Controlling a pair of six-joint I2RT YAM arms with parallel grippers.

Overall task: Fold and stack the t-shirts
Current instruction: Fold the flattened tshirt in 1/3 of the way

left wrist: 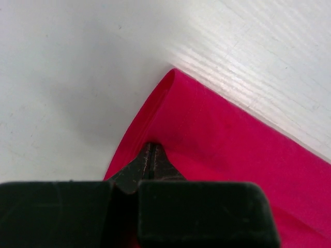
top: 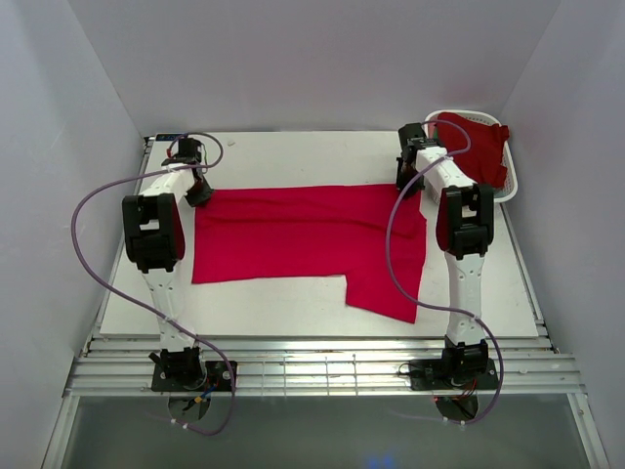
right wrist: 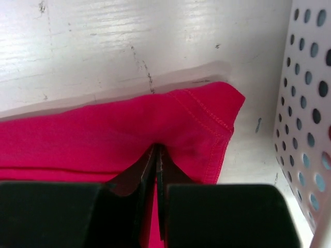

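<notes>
A crimson t-shirt point(top: 303, 234) lies spread across the white table, folded over lengthwise, with one part hanging toward the near edge at the right. My left gripper point(top: 201, 193) is at its far left corner, and the left wrist view shows the gripper point(left wrist: 151, 148) shut on the cloth point(left wrist: 222, 139) just behind a folded edge. My right gripper point(top: 407, 183) is at the far right corner. In the right wrist view it point(right wrist: 158, 148) is pinched shut on the stitched hem corner point(right wrist: 103, 134). A darker red t-shirt point(top: 474, 147) lies bunched in the basket.
A white slotted basket point(top: 515, 171) stands at the table's far right corner, and its perforated wall point(right wrist: 305, 103) is close beside the right gripper. Purple cables loop off both arms. Grey walls close in the table on the left, right and back.
</notes>
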